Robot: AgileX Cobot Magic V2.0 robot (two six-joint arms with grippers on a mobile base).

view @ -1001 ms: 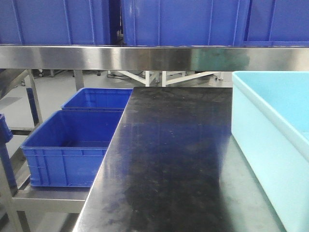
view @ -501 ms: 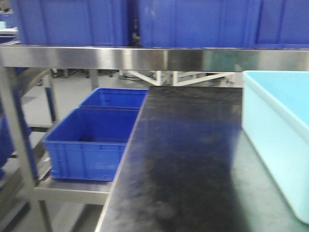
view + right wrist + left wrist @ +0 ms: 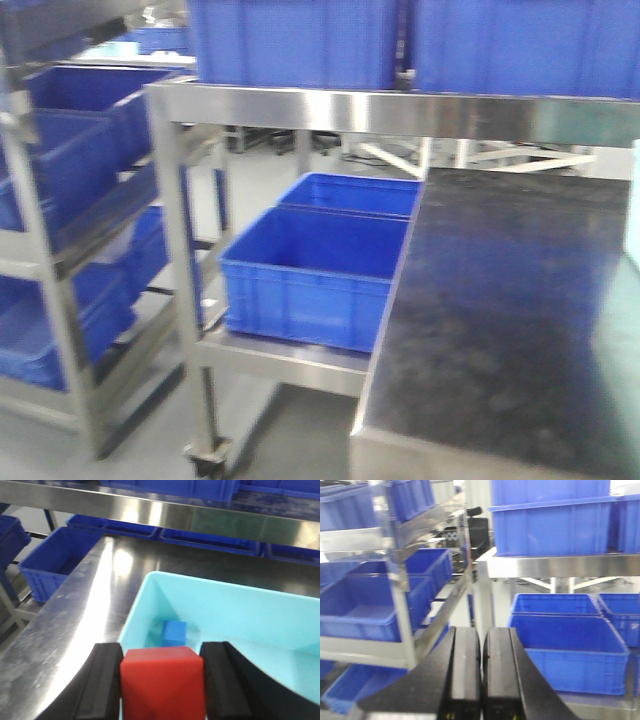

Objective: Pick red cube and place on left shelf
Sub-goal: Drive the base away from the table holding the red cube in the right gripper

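Observation:
In the right wrist view the red cube (image 3: 162,682) fills the gap between two black fingers, and my right gripper (image 3: 162,687) is shut on it, held above the near rim of the light-blue tub (image 3: 235,610). My left gripper (image 3: 481,660) is shut with nothing between its pads, pointing toward the steel racks. The left shelf (image 3: 75,240) is a steel rack of blue bins at the far left of the front view; it also shows at the left of the left wrist view as the left shelf (image 3: 365,650). Neither gripper shows in the front view.
A blue cube (image 3: 174,632) lies inside the tub. The dark steel table (image 3: 520,310) fills the right of the front view, under an upper steel shelf (image 3: 400,110) carrying blue bins. Two open blue bins (image 3: 320,270) sit on a low platform beside the table.
The front view has swung left: the table and bins slid right, the light-blue tub slid almost out of the picture, and the left rack of blue bins came into view.

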